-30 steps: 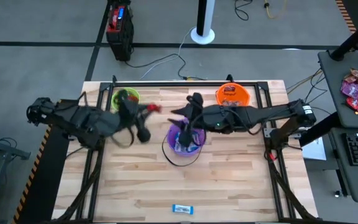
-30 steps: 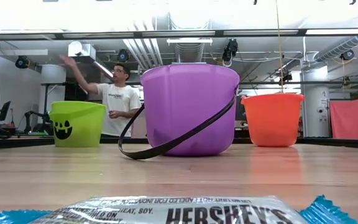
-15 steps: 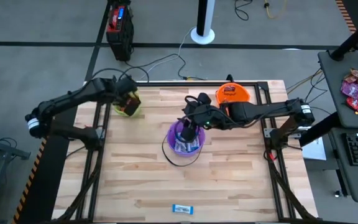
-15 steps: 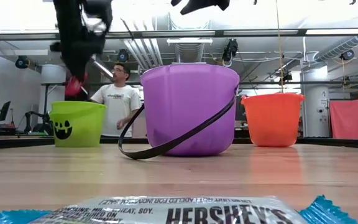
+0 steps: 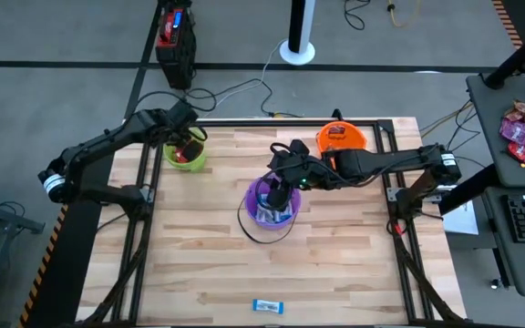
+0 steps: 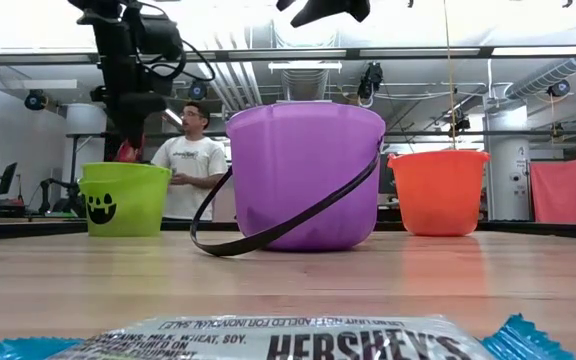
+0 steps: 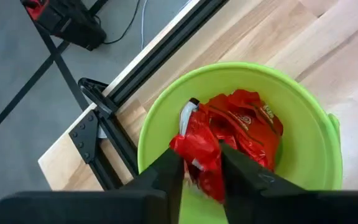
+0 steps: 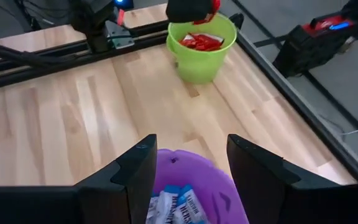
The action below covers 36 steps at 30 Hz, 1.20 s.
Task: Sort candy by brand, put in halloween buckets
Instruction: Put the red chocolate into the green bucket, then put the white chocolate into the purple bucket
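High view: left gripper [image 5: 188, 144] over the green bucket [image 5: 184, 157] at the table's far left; right gripper [image 5: 279, 187] over the purple bucket [image 5: 269, 210] mid-table; orange bucket [image 5: 341, 138] far right. One blue-and-white candy bar [image 5: 267, 305] lies alone by the near edge, well apart from both arms.

The left wrist view best shows the grip: a red candy [image 7: 199, 154] sits between the left fingers [image 7: 166, 177], narrow gap, wrapper touching both, hanging just above the red pile [image 7: 247, 124] in the green bucket.

Right wrist view: right fingers [image 8: 138, 171] about half open, nothing between them, blue-white wrappers [image 8: 173, 208] in the purple bucket directly below.

Low view adds a person [image 6: 190, 160] standing behind the table, and the Hershey's print on the near bar.
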{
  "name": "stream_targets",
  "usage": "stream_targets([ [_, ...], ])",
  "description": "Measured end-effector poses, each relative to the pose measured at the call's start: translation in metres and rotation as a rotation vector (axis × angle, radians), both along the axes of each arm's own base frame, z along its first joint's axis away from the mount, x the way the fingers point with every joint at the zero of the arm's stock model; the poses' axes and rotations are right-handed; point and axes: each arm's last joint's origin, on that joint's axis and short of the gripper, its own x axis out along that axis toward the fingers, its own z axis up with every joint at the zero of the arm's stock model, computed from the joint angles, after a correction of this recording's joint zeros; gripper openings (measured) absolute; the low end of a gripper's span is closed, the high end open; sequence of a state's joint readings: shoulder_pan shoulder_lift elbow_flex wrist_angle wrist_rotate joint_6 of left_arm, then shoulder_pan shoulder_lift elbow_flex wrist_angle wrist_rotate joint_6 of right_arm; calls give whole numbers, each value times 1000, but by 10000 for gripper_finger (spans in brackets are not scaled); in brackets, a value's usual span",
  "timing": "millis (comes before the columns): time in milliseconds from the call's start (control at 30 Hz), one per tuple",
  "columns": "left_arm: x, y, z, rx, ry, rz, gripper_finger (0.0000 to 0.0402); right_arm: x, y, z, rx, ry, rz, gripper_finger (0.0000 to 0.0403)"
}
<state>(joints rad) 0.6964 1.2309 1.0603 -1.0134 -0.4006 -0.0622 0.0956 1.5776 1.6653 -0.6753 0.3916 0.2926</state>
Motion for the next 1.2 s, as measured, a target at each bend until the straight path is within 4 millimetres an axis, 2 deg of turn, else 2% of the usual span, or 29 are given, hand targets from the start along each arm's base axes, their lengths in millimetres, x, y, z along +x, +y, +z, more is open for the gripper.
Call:
stream_targets([
  [333, -2, -4, 2, -19, 7, 15, 159, -3, 7, -5, 159, 27, 6, 187],
  [500, -1, -22, 21, -100, -180, 5, 173, -10, 26, -12, 319, 107, 37, 187],
  [633, -2, -52, 44, -147, -379, -28, 170, -17, 57, -17, 430, 149, 50, 187],
  [833, -11, -108, 71, -189, -611, -157, 166, -27, 120, -35, 514, 189, 101, 187],
  [933, -11, -135, 82, -217, -749, -271, 166, -25, 157, -57, 466, 225, 192, 187],
  [1067, -8, -174, 95, -217, -890, -459, 166, -18, 205, -96, 384, 269, 327, 187],
  [1200, -7, -211, 97, -183, -947, -540, 166, -12, 233, -141, 385, 336, 317, 187],
])
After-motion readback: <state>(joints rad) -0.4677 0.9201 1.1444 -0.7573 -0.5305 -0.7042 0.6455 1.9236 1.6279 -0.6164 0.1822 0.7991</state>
